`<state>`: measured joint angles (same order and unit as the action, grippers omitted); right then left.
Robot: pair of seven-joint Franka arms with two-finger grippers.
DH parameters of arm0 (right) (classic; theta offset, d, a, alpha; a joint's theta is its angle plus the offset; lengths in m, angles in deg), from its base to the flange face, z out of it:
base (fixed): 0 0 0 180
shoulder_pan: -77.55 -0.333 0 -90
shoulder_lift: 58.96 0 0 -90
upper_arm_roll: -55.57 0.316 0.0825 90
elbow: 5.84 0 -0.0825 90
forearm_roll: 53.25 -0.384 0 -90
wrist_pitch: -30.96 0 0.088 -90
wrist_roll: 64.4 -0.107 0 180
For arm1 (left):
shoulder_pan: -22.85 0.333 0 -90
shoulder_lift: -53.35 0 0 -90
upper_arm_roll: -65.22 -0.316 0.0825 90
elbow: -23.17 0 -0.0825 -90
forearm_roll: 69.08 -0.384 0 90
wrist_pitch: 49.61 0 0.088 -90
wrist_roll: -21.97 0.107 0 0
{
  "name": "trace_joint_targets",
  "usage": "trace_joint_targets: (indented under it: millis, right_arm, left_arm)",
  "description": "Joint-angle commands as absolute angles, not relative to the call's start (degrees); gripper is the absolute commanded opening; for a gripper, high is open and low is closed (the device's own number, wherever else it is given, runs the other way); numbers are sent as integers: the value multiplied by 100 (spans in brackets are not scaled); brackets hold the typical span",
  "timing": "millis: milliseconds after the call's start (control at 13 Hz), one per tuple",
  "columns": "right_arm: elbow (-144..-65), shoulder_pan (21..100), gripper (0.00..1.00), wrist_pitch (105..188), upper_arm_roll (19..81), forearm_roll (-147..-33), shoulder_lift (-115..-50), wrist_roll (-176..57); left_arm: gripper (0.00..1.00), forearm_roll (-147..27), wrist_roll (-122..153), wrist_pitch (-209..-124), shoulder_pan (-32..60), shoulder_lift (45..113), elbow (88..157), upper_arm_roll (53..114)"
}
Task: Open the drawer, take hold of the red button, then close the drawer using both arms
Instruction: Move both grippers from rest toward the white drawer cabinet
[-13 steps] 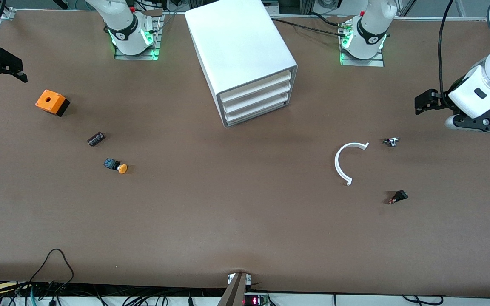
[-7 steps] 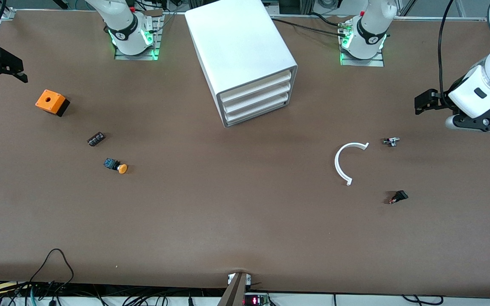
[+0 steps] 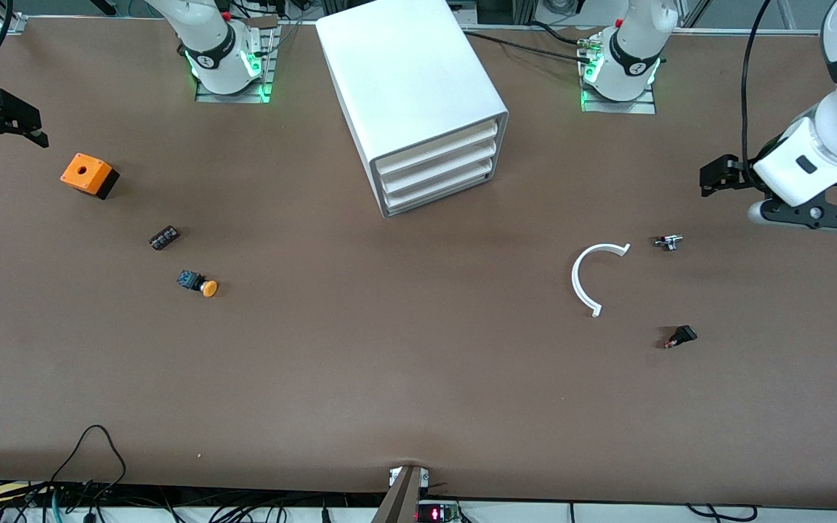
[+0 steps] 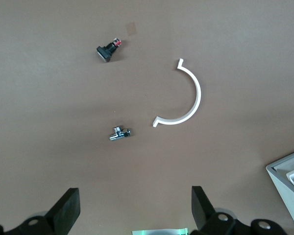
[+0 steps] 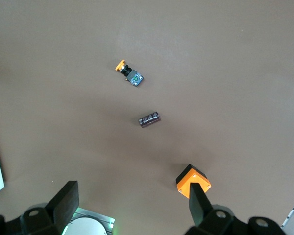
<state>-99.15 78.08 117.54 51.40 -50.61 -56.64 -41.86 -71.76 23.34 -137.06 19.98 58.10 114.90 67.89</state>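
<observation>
**Op A:** Front view first. I see the white cabinet (image 3: pixel 418 80) mid-table, close to the arms' bases, with all its drawers (image 3: pixel 437 167) shut flush. Where's the button?

**Op B:** I can't tell; no red-headed button shows in any of my views. The nearest match is a small black part with a red tip (image 3: pixel 680 336) (image 4: pixel 108 50) toward the left arm's end, nearer the front camera than the white half-ring (image 3: pixel 585 280) (image 4: pixel 186 100) and the little metal fitting (image 3: pixel 668 242) (image 4: pixel 120 133).

**Op A:** And your hands?

**Op B:** My left hand (image 3: pixel 710 178) (image 4: pixel 133 208) hangs over the table at the left arm's end, fingers spread, nothing between them. My right hand (image 3: pixel 10 142) (image 5: pixel 132 205) hangs at the right arm's end, also spread and empty, over bare table just beside the orange box (image 3: pixel 88 174) (image 5: pixel 192 180).

**Op A:** I also see the dark block (image 3: pixel 164 237) (image 5: pixel 150 119) and the yellow-headed button (image 3: pixel 197 283) (image 5: pixel 129 72) nearer the front camera than the box.
</observation>
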Motion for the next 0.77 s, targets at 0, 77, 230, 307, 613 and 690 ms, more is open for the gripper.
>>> trace_joint_targets:
  millis: [0,77,230,307,613,690]
  right_arm:
    - [-9611,7869,100,11709,5048,-5106,-6009,-4217]
    - [-9567,7860,100,11709,5047,-5080,-6123,-4217]
    - [-9452,7851,100,11700,5047,-5079,-6274,-4217]
    - [-9452,7851,100,11709,5047,-5105,-6361,-4217]
    - [-9233,7772,100,11726,5109,-5167,-6810,-4147]
    - [-9232,7772,100,11718,5100,-5159,-6836,-4146]
  left_arm:
    - [100,-6874,2355,-13540,1959,5924,11299,6804]
    - [100,-6455,2364,-13487,1994,5941,11308,6795]
    - [100,-5820,2355,-13338,2003,6055,11299,6786]
    - [100,-5679,2364,-13250,1977,6064,11308,6795]
    - [100,-4607,2373,-12969,1925,6406,11308,6803]
    - [100,-4326,2373,-12968,1820,6512,11308,6812]
